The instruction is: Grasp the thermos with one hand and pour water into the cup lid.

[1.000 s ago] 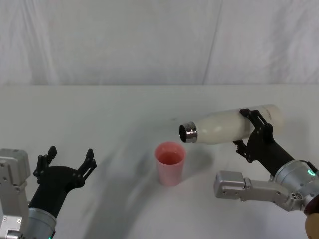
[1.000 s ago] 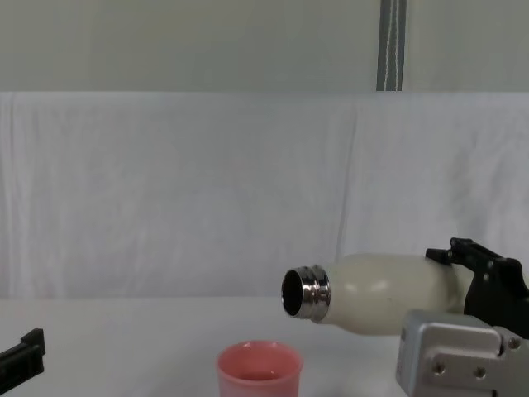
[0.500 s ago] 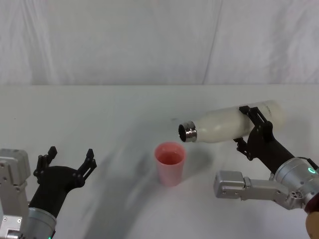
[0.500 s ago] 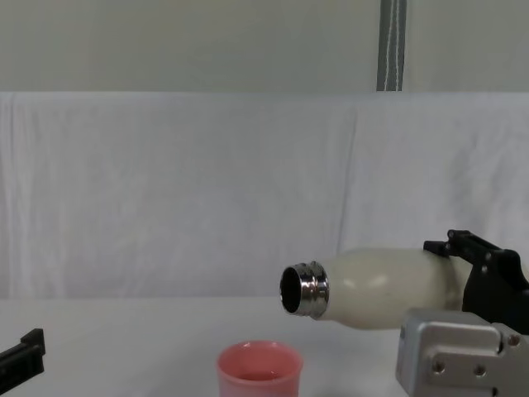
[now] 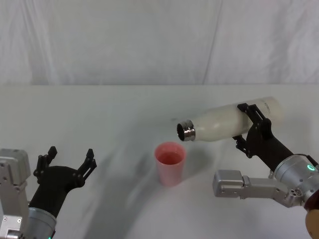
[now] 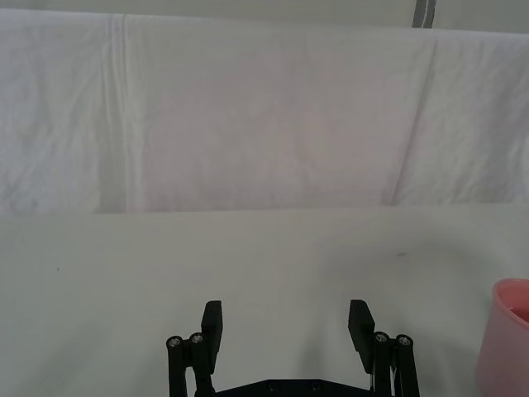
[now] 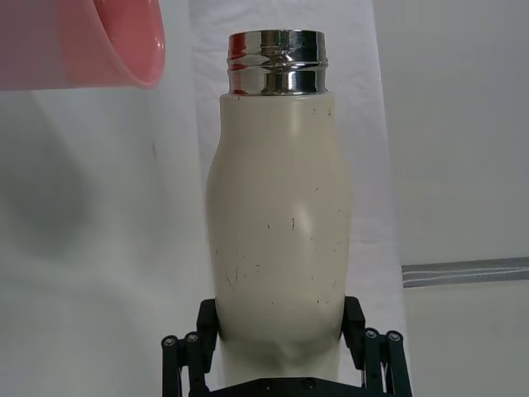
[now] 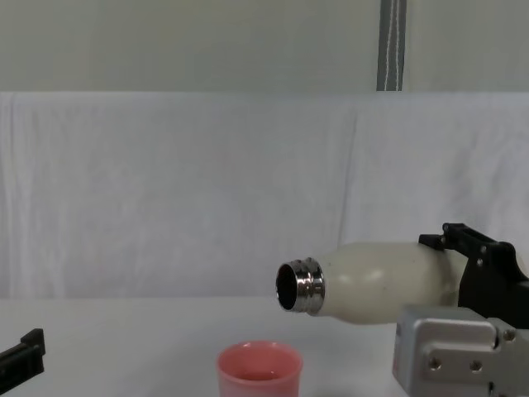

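Observation:
My right gripper [image 5: 246, 127] is shut on the cream-white thermos [image 5: 227, 123], holding it tipped almost on its side above the table. Its open steel neck [image 5: 186, 131] points left and slightly down, just above and to the right of the pink cup lid. In the chest view the thermos [image 8: 380, 280] hangs over the cup lid, its mouth above the lid's right rim. The right wrist view has the thermos [image 7: 279, 215] between the fingers [image 7: 185, 356] and the cup lid beyond the neck. My left gripper [image 5: 66, 160] stays open at the lower left, empty.
A white cloth covers the table [image 5: 99, 114] and hangs as a backdrop behind it. The left wrist view has the open left gripper [image 6: 285, 327] over bare cloth, with the cup lid off to one side.
The thermos has tilted further, its base rising and its neck edging a little leftward toward the cup lid. The left arm has stayed still.

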`<state>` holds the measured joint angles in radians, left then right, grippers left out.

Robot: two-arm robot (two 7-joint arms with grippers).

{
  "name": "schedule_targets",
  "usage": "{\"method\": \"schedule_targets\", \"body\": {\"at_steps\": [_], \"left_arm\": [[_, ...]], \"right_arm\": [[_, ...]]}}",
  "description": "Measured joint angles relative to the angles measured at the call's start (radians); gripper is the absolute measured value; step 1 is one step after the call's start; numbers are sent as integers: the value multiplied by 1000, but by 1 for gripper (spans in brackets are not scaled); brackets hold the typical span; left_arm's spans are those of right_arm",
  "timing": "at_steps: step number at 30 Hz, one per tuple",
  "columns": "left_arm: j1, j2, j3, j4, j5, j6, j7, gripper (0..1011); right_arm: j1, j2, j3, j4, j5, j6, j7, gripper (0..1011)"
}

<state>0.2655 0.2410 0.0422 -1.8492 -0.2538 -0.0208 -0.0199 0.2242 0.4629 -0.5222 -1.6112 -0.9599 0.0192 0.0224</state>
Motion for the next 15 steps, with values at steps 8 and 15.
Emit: {"method": "schedule_targets", "body": {"at_steps": [8,15], "left_arm": [[0,0,0,0,0,0,0,1001],[0,0,0,0,0,0,0,1001]], "right_arm": [[8,0,-4,0,-2,0,6,940],[14,3,-11,1,-7,0,9,940]]}}
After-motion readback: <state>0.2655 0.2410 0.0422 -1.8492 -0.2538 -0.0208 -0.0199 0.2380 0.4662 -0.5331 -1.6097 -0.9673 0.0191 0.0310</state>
